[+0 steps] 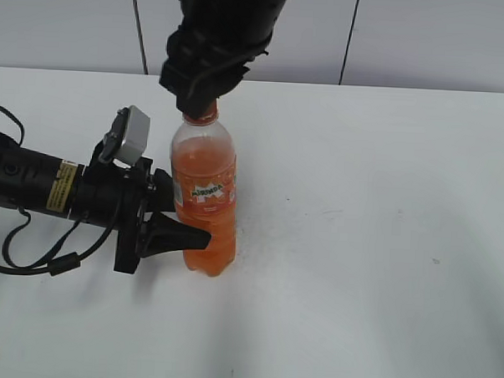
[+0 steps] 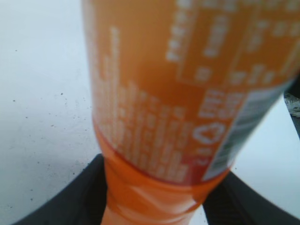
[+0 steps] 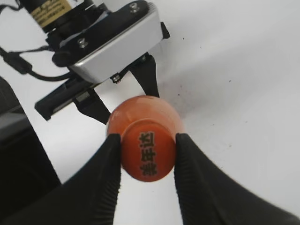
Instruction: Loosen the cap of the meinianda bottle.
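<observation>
The meinianda bottle (image 1: 204,205) stands upright on the white table, full of orange drink, with an orange label at its waist. My left gripper (image 1: 183,224) is shut on the bottle's lower body from the left; the label fills the left wrist view (image 2: 187,93) between the two black fingers (image 2: 154,197). My right gripper (image 1: 199,99) comes down from above and is shut on the orange cap (image 3: 147,154), a finger on each side. In the exterior view only the cap's lower edge (image 1: 207,114) shows below the fingers.
The white table (image 1: 383,245) spreads to the right and front of the bottle. The left arm with its cables (image 1: 34,188) lies along the table at the left. A grey wall with panel seams stands behind.
</observation>
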Motion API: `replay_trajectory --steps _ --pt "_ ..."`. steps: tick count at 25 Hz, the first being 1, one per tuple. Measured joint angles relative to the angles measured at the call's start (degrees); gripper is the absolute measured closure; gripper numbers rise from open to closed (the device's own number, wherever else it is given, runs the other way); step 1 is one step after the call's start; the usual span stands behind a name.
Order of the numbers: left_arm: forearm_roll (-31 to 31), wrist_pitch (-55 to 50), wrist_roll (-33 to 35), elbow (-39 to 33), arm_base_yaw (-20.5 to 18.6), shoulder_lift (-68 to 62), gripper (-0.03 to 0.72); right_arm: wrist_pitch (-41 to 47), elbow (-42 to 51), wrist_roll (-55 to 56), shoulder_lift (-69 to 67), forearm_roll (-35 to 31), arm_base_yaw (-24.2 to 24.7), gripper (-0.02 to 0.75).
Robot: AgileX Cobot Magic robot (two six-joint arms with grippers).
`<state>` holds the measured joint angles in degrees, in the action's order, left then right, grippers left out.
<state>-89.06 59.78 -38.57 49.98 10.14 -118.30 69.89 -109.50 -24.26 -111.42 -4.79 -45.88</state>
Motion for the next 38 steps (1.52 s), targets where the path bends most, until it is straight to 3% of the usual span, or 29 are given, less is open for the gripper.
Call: replay_trajectory --steps 5,12,23,30,38 --pt "0.0 0.0 0.0 0.0 0.0 0.0 0.319 -0.1 -0.3 -20.8 -0.5 -0.1 0.0 0.473" --pt "-0.1 0.0 0.0 0.0 -0.1 0.0 0.319 -0.4 -0.6 -35.3 -0.9 -0.5 0.0 0.473" --pt "-0.1 0.0 -0.1 0.0 -0.1 0.0 0.319 -0.4 -0.8 -47.7 -1.0 -0.4 0.0 0.473" --pt "-0.1 0.0 -0.1 0.0 -0.1 0.0 0.319 -0.3 -0.8 -49.5 -0.8 -0.1 0.0 0.46" --pt "-0.1 0.0 -0.1 0.0 0.0 0.0 0.319 -0.1 -0.5 -46.7 0.9 -0.2 0.0 0.307"
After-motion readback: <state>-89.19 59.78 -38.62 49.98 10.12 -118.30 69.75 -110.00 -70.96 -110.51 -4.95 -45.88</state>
